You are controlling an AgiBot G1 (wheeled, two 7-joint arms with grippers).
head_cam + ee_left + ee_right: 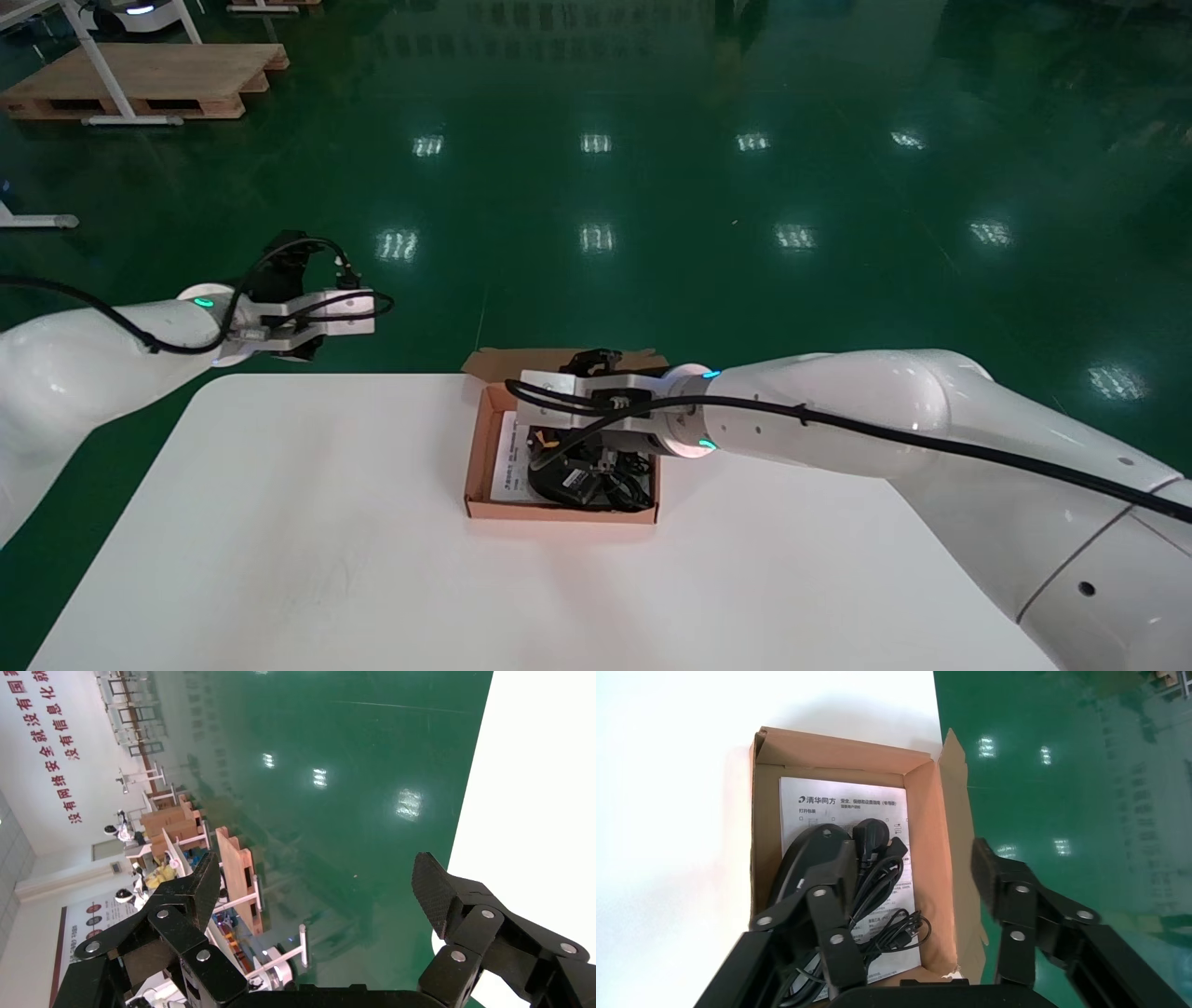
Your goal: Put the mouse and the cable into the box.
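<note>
Two claws are mine, and the left is wide open and the right partly open, with nothing in them.

My right claw (910, 859) hangs over the box (559, 513). In the head view the brown box sits on the white table (326, 540), in the middle of the frame and a bit low. One of my fingers (835, 874) is down inside the box, right above the mouse (803, 850). I cannot tell if it touches the mouse. My other finger is past the far wall of the box, over the green floor (652, 186). So that wall and its flap stand between my two fingers.

The black mouse lies in the box on a sheet of paper (828, 804) with printed words. The black cable (877, 885) is in the box too, all bunched up and touching the mouse. In the head view the mouse is toward the left of the box and the cable toward the right.

My left claw (316, 867) is at the left of the head view, a bit above the middle. It hangs over the green floor, just past the far left corner of the table.

A wooden pallet (149, 79) lies on the floor in the upper left corner.
</note>
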